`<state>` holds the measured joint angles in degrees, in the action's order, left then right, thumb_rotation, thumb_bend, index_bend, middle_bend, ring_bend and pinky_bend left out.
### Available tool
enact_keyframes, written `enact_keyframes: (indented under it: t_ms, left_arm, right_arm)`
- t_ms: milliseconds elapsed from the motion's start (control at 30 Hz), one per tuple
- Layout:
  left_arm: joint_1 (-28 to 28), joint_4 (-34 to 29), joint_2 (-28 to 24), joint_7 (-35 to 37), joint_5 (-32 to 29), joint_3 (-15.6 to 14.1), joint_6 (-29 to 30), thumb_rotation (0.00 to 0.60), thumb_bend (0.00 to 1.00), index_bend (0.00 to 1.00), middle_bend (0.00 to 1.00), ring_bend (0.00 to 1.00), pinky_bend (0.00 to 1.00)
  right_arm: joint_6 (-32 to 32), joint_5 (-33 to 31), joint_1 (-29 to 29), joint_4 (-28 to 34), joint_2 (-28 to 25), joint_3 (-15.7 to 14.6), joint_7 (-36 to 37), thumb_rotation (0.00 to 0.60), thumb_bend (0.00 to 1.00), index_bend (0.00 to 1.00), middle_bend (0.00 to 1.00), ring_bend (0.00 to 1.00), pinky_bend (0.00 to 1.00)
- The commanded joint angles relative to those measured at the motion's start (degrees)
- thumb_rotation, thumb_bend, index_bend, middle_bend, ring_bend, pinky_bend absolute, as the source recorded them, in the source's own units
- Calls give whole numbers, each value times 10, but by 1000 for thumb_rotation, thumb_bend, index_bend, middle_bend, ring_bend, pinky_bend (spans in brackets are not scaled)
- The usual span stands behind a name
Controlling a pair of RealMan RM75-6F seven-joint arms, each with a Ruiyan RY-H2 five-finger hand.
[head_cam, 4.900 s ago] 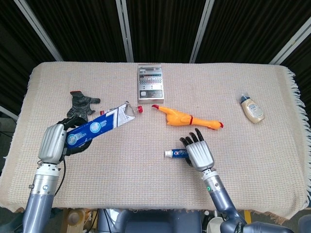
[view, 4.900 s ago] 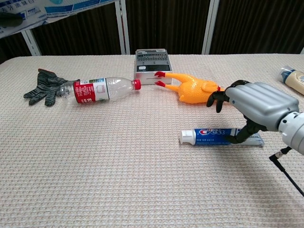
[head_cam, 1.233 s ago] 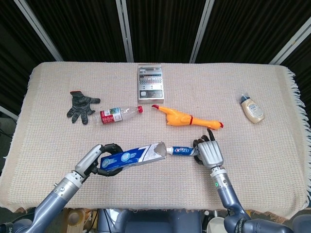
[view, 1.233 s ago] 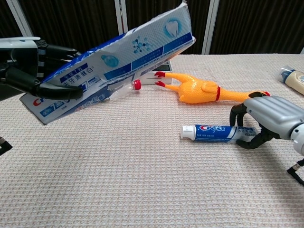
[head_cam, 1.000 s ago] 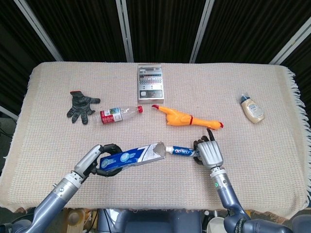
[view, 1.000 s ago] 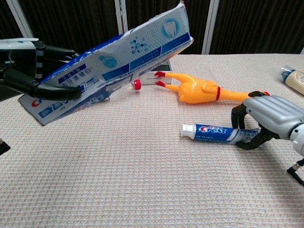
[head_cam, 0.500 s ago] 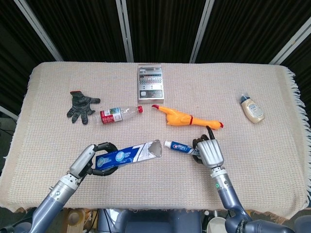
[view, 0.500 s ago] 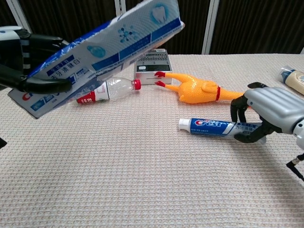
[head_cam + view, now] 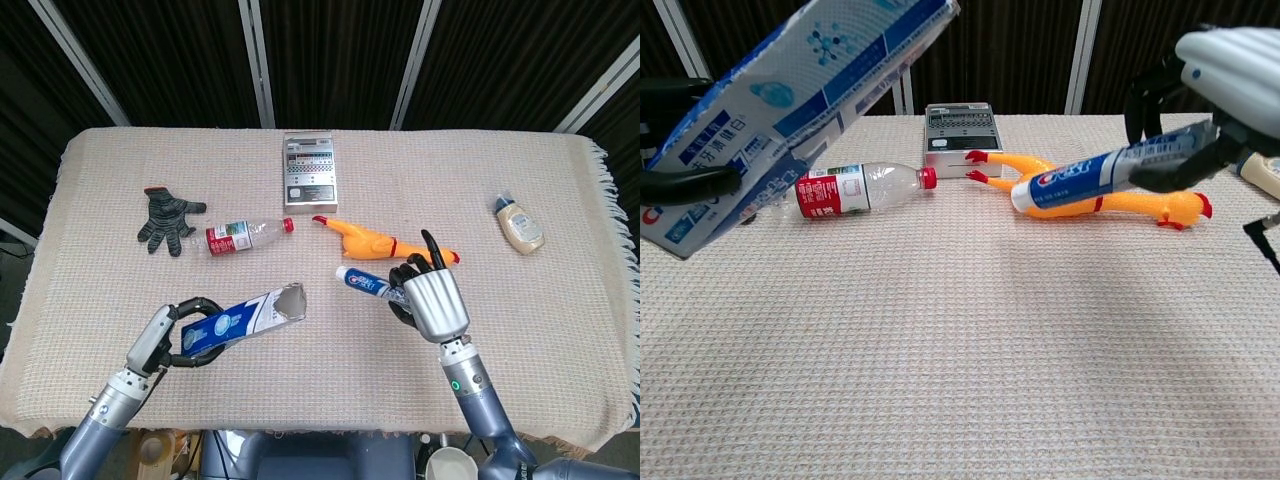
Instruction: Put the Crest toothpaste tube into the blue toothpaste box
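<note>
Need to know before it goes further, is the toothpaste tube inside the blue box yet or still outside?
Outside. The right hand holds the toothpaste tube in the air, apart from the blue box.

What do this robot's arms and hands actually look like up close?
Each arm is a blue-grey tube ending in silver metal rings at the wrist. The right hand has a ribbed silver back plate and black fingers, with a small green light on its wrist and a thin black cable nearby in the chest view. The left hand matches: silver back, black fingers.
</note>
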<state>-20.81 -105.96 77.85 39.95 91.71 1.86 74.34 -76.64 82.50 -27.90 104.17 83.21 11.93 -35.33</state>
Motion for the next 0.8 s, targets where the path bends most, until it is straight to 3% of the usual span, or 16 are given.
enact_keyframes:
  t_ms: [33,267,433,800]
  left_arm:
    - [3,27,6,40,10,-9,7,600,396,538,473,332,366]
    - [-9,71,0,83,32,-32,-13,600,396,538,458,307,366]
    - [-11,97,0,108,43,-40,-6,600,396,540,452,305,366]
    - [-10,131,7,156,56,-50,20,600,381,543,447,305,366]
  right_arm:
    - [3,13,-16,81,-48,25,-69,600,372,652,614,360,16]
    - [28,0,-40,230,-125,62,-166,600,372,652,614,360,16]
    - [45,-1,-57,299,-169,82,-197,600,373,652,614,360,16]
    - [55,17,-69,308,-234,101,-180,600,393,652,614,370,16]
